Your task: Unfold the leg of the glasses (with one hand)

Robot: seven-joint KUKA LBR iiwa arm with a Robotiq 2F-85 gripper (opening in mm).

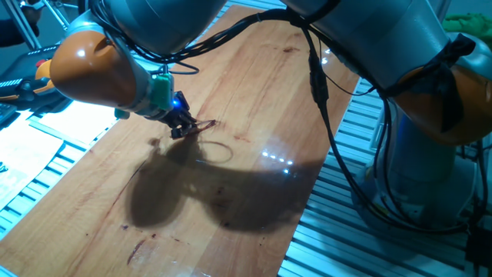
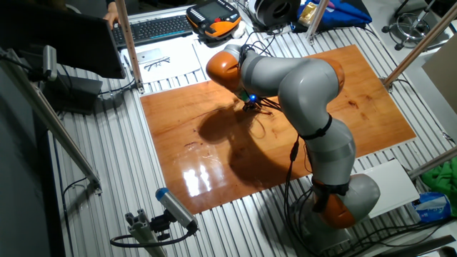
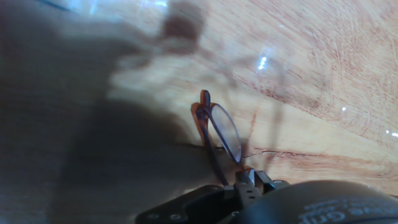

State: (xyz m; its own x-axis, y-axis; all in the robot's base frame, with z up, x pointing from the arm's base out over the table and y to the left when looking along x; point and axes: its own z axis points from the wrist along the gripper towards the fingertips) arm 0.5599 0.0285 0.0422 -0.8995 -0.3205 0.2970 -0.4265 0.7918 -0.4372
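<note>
Fingers (image 3: 247,180) pinch glasses (image 3: 221,134) above wooden table (image 3: 323,74)

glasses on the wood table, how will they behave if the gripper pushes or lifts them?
The glasses are thin wire, so probably very light and apt to skid on the glossy table rather than resist. The slim frame looks bendable and fragile. They should not roll, but the gripper pinching the front frame could swing them.
</note>
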